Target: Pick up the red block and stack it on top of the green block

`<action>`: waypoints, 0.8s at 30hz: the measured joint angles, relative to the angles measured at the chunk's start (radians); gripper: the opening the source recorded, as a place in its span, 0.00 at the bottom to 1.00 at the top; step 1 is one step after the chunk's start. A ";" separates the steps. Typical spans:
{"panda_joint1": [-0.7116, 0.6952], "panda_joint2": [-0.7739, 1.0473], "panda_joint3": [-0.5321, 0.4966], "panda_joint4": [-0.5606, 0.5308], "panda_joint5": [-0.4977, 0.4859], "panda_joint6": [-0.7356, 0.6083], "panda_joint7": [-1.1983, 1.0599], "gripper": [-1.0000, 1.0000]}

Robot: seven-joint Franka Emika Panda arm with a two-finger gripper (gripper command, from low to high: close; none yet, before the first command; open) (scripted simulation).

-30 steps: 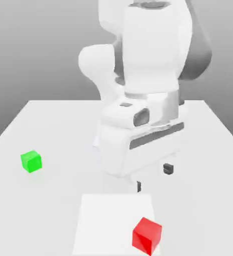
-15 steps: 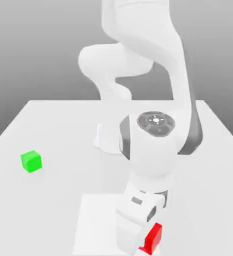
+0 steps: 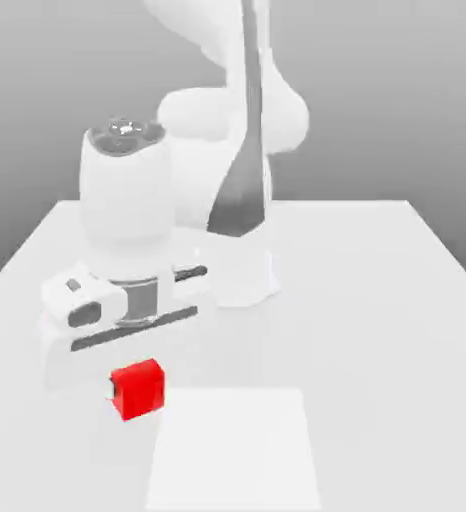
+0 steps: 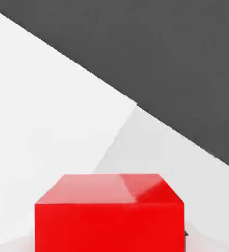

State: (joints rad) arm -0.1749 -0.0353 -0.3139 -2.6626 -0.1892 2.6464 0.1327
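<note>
Toward the desk's [image 3: 377, 280] edge on the exterior view's left, we've got the end effector [image 3: 127, 385] closed on the red block [image 3: 137, 388], w/ the block hanging just under the hand and, by our read, clear of the desk surface. On the hand view the red block [image 4: 109, 216] sits right btwn the jaws, top face and one side showing, square to the camera.

Green block: we can't spot it. The arm's wrist and hand cover that left part of the desk, so it's prob. hidden behind or below the hand. That's the relation the next move hangs on: red must sit straight above green, faces lined up, before lowering. Both are cubes, so no long axis to worry abt; only yaw alignment matters.

Room: a paler square patch [image 3: 232, 450] lies near the front edge, just beside the block on the exterior view's right. The right side and back corners look open. Left edge is close, so we judge little margin for sideways drift there.
</note>
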 joint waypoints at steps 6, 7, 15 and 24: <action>-0.209 -0.148 -0.117 -0.130 -0.104 -0.012 0.101 0.00; -0.247 -0.170 -0.142 -0.152 -0.117 -0.013 0.115 0.00; -0.436 -0.243 -0.270 -0.270 -0.144 0.033 0.164 0.00; -0.372 -0.133 -0.315 -0.270 -0.051 0.147 0.104 0.00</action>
State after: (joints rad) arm -0.5469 -0.1684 -0.6291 -2.9331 -0.2405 2.7936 0.2364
